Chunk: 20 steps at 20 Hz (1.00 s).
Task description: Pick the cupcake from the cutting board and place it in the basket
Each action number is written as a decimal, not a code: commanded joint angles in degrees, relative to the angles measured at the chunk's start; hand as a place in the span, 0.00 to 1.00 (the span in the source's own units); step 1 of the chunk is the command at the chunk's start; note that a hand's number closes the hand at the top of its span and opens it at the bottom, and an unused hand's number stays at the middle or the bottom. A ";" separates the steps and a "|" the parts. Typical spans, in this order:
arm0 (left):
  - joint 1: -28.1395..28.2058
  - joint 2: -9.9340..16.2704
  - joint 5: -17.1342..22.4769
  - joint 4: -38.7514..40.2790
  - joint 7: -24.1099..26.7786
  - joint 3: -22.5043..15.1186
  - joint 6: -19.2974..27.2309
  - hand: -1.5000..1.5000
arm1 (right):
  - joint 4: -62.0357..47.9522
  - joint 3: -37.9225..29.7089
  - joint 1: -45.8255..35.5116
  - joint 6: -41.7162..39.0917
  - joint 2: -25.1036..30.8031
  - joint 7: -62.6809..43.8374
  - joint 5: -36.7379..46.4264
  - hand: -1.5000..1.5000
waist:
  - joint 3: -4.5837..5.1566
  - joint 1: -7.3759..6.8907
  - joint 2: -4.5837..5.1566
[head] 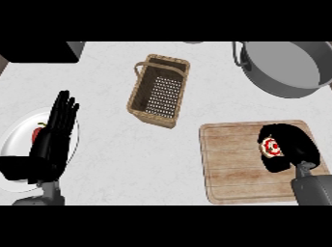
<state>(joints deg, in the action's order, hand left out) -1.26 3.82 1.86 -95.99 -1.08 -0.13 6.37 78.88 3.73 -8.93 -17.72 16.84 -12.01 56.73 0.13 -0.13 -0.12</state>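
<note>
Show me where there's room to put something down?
Bare counter lies between the basket and the cutting board, and between the plate and the basket. The board's left half is free. Its right side is crowded: the right hand curls round the cupcake.

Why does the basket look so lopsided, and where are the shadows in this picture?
Head view: the woven brown wicker basket is seen steeply from above, so it looks skewed and its near rim wider. Head view: lighting is even, with no glare on the white counter. Head view: only soft shadows show, inside the grey metal pot and under the right robot hand on the wooden cutting board.
</note>
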 commanded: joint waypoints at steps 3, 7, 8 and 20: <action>-1.01 -0.14 0.10 2.92 3.08 1.29 -0.93 0.50 | -3.14 2.05 -0.98 2.87 -1.77 1.51 4.45 1.00 | -0.13 0.00 0.13; 3.05 -1.08 -0.33 -4.76 -1.36 -0.94 -0.17 0.50 | 5.39 -0.74 0.88 -0.01 0.38 2.27 2.16 1.00 | -0.13 0.06 0.04; 1.10 0.92 1.45 0.03 0.65 1.41 -2.40 0.50 | 6.38 7.98 -1.71 2.16 -10.88 -8.90 7.95 1.00 | -0.08 -0.22 0.02; -3.69 -2.68 -0.78 1.78 0.25 -6.36 -4.03 0.50 | 0.49 27.38 -22.85 16.50 -16.79 -39.67 3.64 1.00 | -0.20 -11.40 1.19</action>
<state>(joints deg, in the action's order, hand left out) -4.07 1.97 1.24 -94.65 -0.76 -4.98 2.86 79.25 27.01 -26.28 -6.36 0.80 -43.79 62.73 -0.01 -9.72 0.99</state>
